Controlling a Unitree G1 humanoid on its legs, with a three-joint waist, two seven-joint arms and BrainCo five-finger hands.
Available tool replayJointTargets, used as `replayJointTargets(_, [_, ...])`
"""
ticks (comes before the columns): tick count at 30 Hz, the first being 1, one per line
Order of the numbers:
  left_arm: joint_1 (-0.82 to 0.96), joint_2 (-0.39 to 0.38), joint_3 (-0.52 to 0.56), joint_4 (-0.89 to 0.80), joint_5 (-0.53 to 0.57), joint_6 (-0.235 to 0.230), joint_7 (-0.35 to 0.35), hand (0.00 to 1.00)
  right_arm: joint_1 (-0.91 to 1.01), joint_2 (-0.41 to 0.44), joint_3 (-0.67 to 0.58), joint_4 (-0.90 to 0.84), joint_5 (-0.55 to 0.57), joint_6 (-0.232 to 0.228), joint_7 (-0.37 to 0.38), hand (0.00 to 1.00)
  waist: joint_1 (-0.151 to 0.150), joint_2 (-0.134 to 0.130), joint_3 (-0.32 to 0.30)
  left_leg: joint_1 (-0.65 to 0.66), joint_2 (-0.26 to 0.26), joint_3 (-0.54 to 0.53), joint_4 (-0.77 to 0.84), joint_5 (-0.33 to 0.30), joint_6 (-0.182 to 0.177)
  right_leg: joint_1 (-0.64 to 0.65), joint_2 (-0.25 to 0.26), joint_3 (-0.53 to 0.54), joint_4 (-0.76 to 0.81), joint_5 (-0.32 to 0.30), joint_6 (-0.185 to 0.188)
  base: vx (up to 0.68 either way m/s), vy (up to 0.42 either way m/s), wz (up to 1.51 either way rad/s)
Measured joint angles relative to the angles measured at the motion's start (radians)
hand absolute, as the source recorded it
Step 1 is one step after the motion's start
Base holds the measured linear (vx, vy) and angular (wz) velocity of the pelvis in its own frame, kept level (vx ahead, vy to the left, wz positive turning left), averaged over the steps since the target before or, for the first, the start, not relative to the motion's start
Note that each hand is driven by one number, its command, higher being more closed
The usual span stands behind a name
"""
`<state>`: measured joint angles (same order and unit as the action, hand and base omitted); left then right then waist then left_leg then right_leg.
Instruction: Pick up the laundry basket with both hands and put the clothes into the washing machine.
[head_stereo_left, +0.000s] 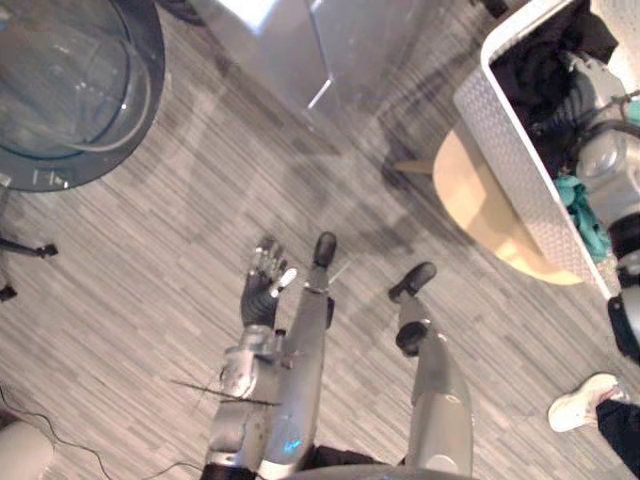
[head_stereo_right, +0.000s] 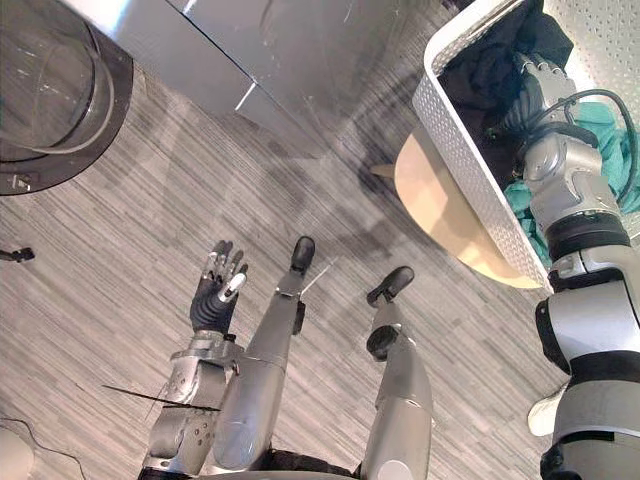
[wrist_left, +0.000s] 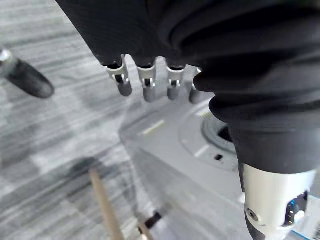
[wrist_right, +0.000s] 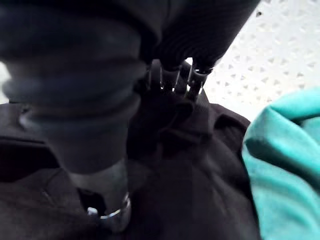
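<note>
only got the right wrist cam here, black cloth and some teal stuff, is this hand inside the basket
Observer: Yes. The right hand is inside the white laundry basket, on the black clothes. The basket sits on a round wooden stool.
Operator: and the left hand, on the basket too
Observer: No. The left hand hangs over the floor, well apart from the basket, open and holding nothing.
Operator: washer door open
Observer: It looks open: the round glass door is swung out beside the grey washing machine.
</note>
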<state>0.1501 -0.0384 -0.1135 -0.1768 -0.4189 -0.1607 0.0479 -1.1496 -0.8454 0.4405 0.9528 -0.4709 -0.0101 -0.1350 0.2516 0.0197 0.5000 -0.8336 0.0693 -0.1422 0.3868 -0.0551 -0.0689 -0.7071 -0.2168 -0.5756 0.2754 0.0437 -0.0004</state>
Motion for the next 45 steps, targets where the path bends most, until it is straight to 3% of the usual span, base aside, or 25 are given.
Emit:
replayJointTargets(4, [-0.003,-0.017,0.030,-0.021,-0.001,-0.002,0.021,0.00,0.024,-0.001,-0.003,-0.010,-0.011,0.033,0.003,1.00,0.010,-0.017,-0.010,0.006,0.003,-0.023,-0.008,0.009,-0.014,0.001,-0.010,-0.030,0.050,-0.040,-0.010,0.06,-0.044,0.21])
replayJointTargets(7, [-0.004,-0.026,0.058,-0.019,-0.002,-0.002,0.038,0.00,0.071,0.043,-0.007,-0.006,0.011,0.051,0.011,1.00,0.016,-0.052,-0.031,0.020,0.014,-0.019,-0.005,0.011,-0.018,0.012,-0.012,-0.043,0.073,-0.060,-0.018,0.07,-0.059,0.08])
replayJointTargets(10, [-0.005,-0.026,0.055,-0.018,-0.002,-0.001,0.044,0.00,0.116,0.068,-0.041,-0.006,0.066,0.057,0.039,1.00,0.023,-0.052,-0.031,0.058,0.020,-0.011,-0.005,0.011,-0.019,0.046,-0.014,-0.046,0.083,-0.078,-0.015,0.05,-0.045,0.01])
replayJointTargets(14, [-0.006,-0.026,0.042,-0.018,-0.011,-0.001,0.044,0.00,0.205,0.111,-0.134,-0.039,0.254,0.055,0.052,1.00,0.033,-0.053,-0.032,0.108,0.029,0.008,-0.005,0.011,-0.019,0.086,-0.016,-0.043,0.101,-0.099,-0.013,0.02,-0.041,-0.01])
replayJointTargets(19, [-0.016,-0.025,0.032,-0.008,-0.029,-0.001,0.044,0.00,0.301,0.171,-0.297,-0.144,0.484,0.052,0.044,1.00,0.003,-0.053,-0.032,0.193,0.036,0.038,-0.008,0.011,-0.018,0.152,-0.017,-0.023,0.111,-0.107,-0.009,0.00,-0.022,-0.08])
replayJointTargets(23, [-0.016,-0.012,0.021,0.007,-0.046,-0.001,0.043,0.00,0.388,0.194,-0.476,-0.261,0.626,0.021,0.018,1.00,-0.024,-0.058,-0.040,0.297,0.035,0.064,-0.047,0.011,-0.018,0.227,-0.029,-0.021,0.118,-0.120,-0.002,-0.01,-0.001,-0.05])
replayJointTargets(28, [-0.011,0.021,-0.016,0.099,-0.050,0.004,0.040,0.00,0.513,0.213,-0.664,-0.444,0.768,0.008,-0.020,1.00,-0.060,-0.063,-0.138,0.409,0.030,0.075,-0.096,0.011,-0.017,0.319,-0.036,-0.028,0.118,-0.142,0.011,0.04,0.002,0.05])
replayJointTargets(37, [0.060,0.042,-0.082,0.178,-0.045,0.030,0.003,0.00,0.653,0.273,-0.759,-0.726,0.893,-0.063,-0.037,1.00,-0.097,-0.074,-0.339,0.606,0.029,0.101,-0.241,0.017,-0.021,0.464,-0.017,-0.023,0.040,-0.139,0.024,0.09,-0.003,-0.05])
replayJointTargets(39, [0.078,0.052,-0.091,0.195,-0.041,0.043,-0.007,0.00,0.653,0.293,-0.757,-0.741,0.897,-0.083,-0.037,1.00,-0.105,-0.075,-0.383,0.652,0.035,0.120,-0.275,0.017,-0.021,0.495,0.005,0.006,-0.005,-0.119,0.035,0.13,-0.001,-0.30])
replayJointTargets(45, [0.058,0.079,-0.086,0.207,-0.038,0.045,-0.022,0.00,0.622,0.293,-0.726,-0.740,0.916,-0.096,-0.035,1.00,-0.130,-0.076,-0.423,0.730,0.040,0.168,-0.308,0.026,-0.014,0.585,0.059,0.068,-0.171,-0.028,0.044,0.06,0.009,-0.36])
